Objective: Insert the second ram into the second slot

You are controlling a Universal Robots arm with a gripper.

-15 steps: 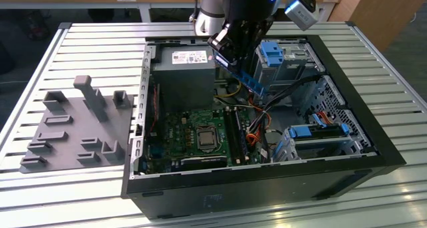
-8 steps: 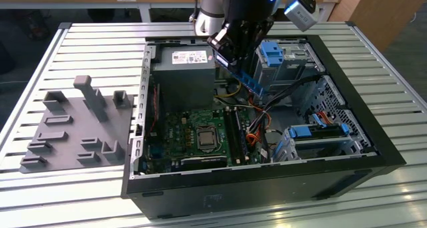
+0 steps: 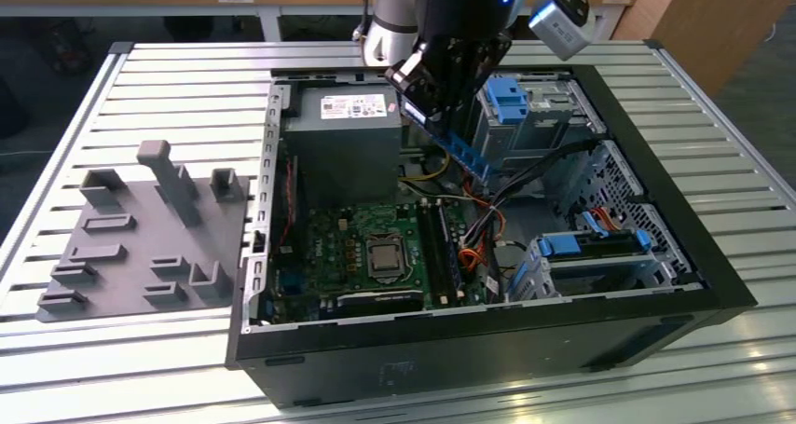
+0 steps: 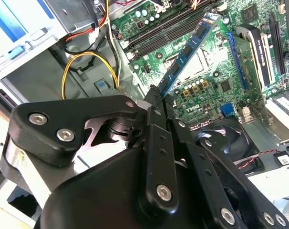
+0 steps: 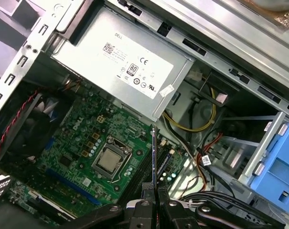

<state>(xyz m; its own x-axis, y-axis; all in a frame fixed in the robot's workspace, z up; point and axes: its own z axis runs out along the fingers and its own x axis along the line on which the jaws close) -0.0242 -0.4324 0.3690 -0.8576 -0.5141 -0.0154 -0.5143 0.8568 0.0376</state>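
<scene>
- Second wrist view: the ram sticks out from the gripper, whose fingers are clamped near the middle of it. That probably leaves the contact edge free for seating.
- It hangs tilted in the air above the board, apart from the slots and not yet seated.
- First wrist view shows the ram edge-on, at an angle to the slots, which looks like a way to check alignment.
- Exterior view: the ram sits upper middle of the frame, under the arm, just beside the power supply.
- The case lies on its side, open, so the board faces up for access from above.
- A grey fixture lies at the exterior view's left, well apart.
</scene>
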